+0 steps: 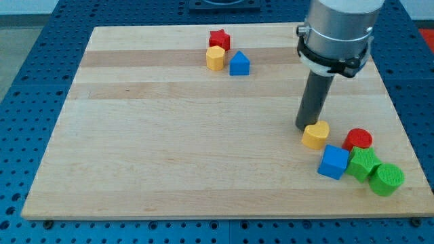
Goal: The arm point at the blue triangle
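The blue triangle block (239, 64) sits near the view's top, right of a yellow hexagon block (215, 58) and below-right of a red star block (219, 39). My tip (306, 127) is far from it, at the view's lower right, touching the top-left edge of a yellow heart-shaped block (316, 135). The rod rises from there to the arm's grey body (337, 30).
At the view's lower right lie a blue cube (333, 162), a red cylinder (357, 140), a green star-like block (364, 164) and a green cylinder (387, 179). The wooden board (169, 135) ends close beyond them on the right.
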Robot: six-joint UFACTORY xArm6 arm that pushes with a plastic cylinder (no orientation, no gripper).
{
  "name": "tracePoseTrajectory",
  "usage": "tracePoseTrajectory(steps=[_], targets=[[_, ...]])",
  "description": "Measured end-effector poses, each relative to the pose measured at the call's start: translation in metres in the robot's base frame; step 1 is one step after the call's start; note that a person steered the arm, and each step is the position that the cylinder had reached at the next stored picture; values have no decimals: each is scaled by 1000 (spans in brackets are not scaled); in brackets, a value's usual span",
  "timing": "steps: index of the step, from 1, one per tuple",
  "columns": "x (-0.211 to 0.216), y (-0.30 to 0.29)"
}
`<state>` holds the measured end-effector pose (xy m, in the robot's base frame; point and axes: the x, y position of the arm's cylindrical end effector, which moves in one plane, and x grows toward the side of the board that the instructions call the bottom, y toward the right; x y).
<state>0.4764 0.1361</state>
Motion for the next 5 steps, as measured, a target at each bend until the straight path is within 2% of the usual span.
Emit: tracePoseTrajectory(steps=[5], targets=[[14,23]])
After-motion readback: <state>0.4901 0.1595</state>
